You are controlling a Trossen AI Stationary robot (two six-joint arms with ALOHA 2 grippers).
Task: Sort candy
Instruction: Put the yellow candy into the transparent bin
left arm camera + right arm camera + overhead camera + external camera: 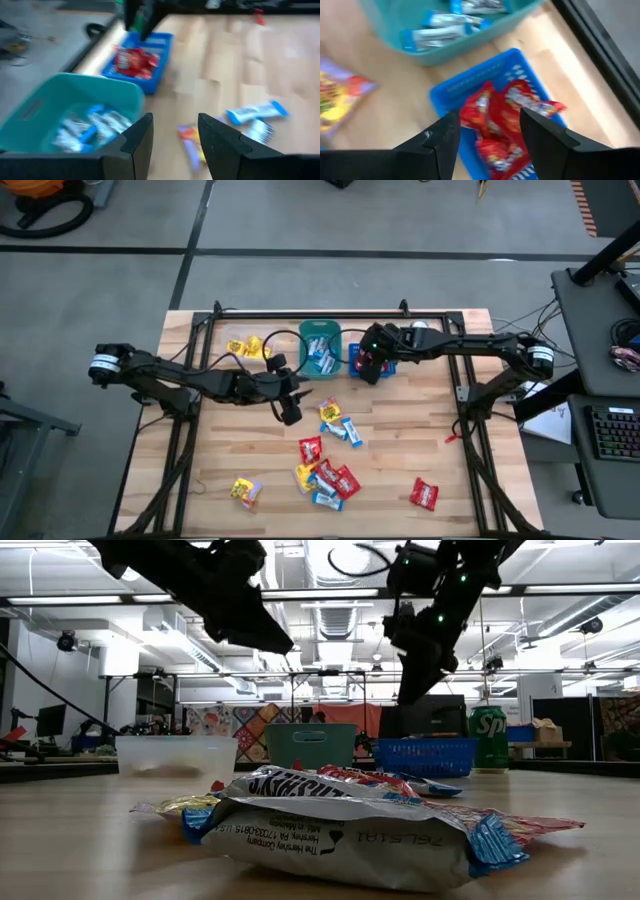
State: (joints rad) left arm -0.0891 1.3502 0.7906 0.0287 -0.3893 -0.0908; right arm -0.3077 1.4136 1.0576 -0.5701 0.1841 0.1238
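High view: the right gripper [372, 366] is held over the blue basket [356, 352] at the table's far side, beside the teal bin [320, 330]. The left gripper [290, 412] is poised just beside the loose candy pile [325, 470], whose nearest yellow candy [329, 412] lies toward the table's centre; the left arm is judged the nearer.

Low view: the blue basket [425, 756] is seen directly under the raised right gripper [411, 690].

Left wrist view: the fingers [137, 141] are seen apart and empty, a yellow-and-red candy [191, 147] lying lengthwise ahead between them.

Right wrist view: the fingers [442, 142] are spread, nothing clamped, red candies [502, 117] lying in the basket below.
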